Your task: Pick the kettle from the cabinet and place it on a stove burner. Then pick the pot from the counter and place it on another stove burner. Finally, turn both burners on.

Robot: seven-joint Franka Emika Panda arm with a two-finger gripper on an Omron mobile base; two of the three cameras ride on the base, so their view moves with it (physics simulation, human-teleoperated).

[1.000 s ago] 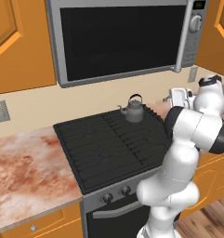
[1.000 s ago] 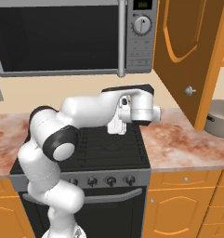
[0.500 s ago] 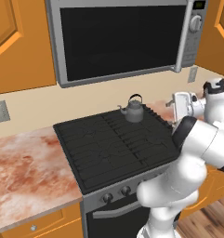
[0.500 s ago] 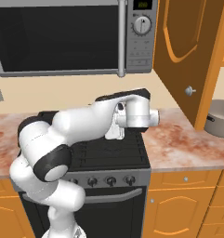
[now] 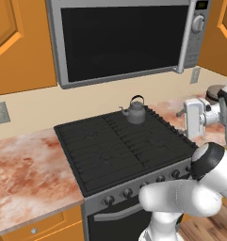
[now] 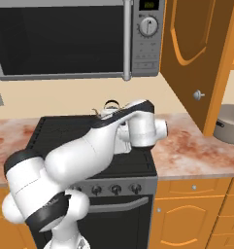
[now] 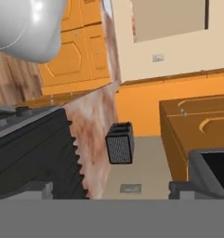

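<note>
Hand view: the pincer (image 7: 111,188) is seen with its two dark fingertips (image 7: 36,188) set wide apart, nothing held between them. Between the tips, a strip of marbled desk (image 7: 92,135) is seen, with the black cooktop grate (image 7: 34,148) to one side and a small dark mesh-fronted box (image 7: 120,143) just past the strip. In the left base view the white hand is recorded at the right edge, above the desk beside the stove burners (image 5: 119,146). The kettle (image 5: 135,111) is noted upright on the rear burner, well apart from the hand. In the right base view the pot (image 6: 228,124) is seen on the desk at the far right, beyond the open cabinet door (image 6: 191,58). A microwave (image 6: 75,39) is mounted above the stove.
</note>
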